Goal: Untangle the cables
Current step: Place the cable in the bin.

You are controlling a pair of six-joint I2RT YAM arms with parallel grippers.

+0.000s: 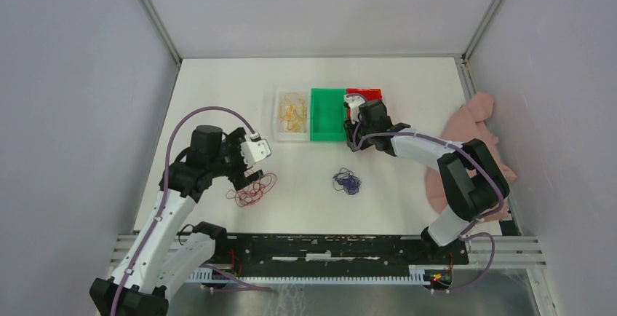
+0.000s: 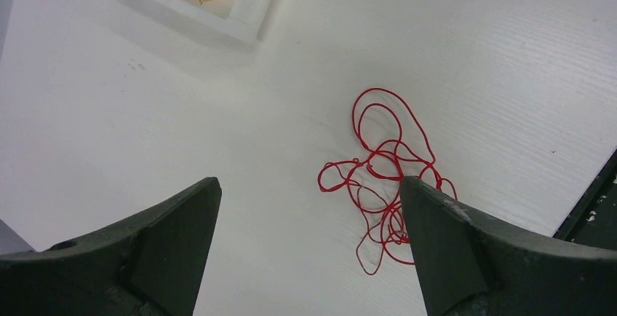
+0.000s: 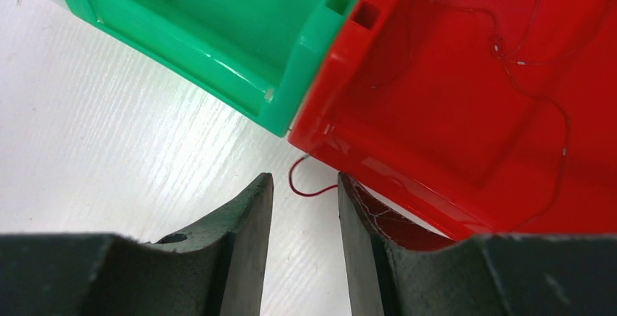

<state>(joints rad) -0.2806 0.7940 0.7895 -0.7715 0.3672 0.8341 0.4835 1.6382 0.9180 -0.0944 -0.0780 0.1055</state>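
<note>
A loose red cable [image 1: 252, 188] lies on the white table, and my left gripper [image 1: 247, 170] hovers well above it. In the left wrist view the left gripper [image 2: 309, 185] is wide open and empty, with the red cable [image 2: 382, 178] by the right finger. A dark purple cable [image 1: 347, 180] sits bunched mid-table. A yellow cable [image 1: 293, 112] rests in a clear tray. My right gripper [image 1: 355, 108] is at the near edge of the red tray [image 1: 366, 94]. Its fingertips [image 3: 303, 181] stand apart around a thin red wire end [image 3: 305, 193] trailing from that tray, not clamped.
A green tray [image 1: 328, 113] stands between the clear tray [image 1: 280, 116] and the red one. More thin red wire [image 3: 565, 128] lies inside the red tray [image 3: 451, 90], next to the green tray [image 3: 218, 17]. A pink cloth [image 1: 473, 130] lies at the right edge. The black rail [image 1: 327, 247] lines the front.
</note>
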